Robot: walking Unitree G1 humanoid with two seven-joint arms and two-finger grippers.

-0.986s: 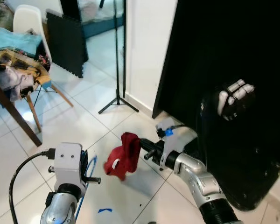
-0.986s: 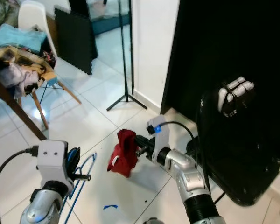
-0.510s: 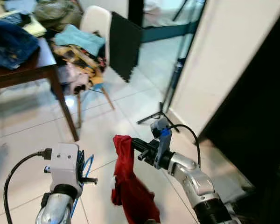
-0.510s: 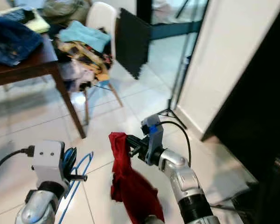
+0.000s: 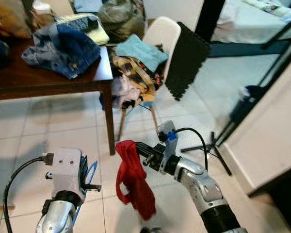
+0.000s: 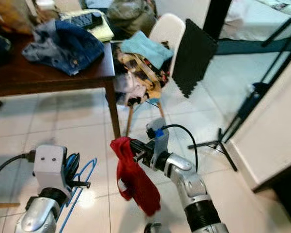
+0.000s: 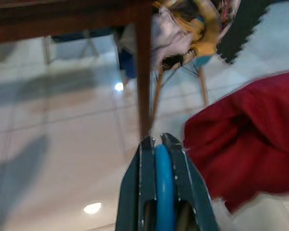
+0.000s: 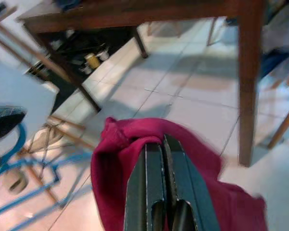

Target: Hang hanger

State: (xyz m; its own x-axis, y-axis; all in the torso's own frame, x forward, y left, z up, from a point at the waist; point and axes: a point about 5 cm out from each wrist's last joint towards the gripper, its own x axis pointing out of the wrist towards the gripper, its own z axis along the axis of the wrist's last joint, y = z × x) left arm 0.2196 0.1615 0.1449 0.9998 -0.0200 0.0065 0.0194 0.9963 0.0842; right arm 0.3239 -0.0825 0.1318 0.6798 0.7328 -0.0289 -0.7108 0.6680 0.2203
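Both grippers clamped: blue hanger on the left, red garment on the right.
The left gripper pinches the blue hanger tight between its fingers; at its 2 o'clock, the right gripper grips the red garment (hanging limp), with the wooden table at 12.
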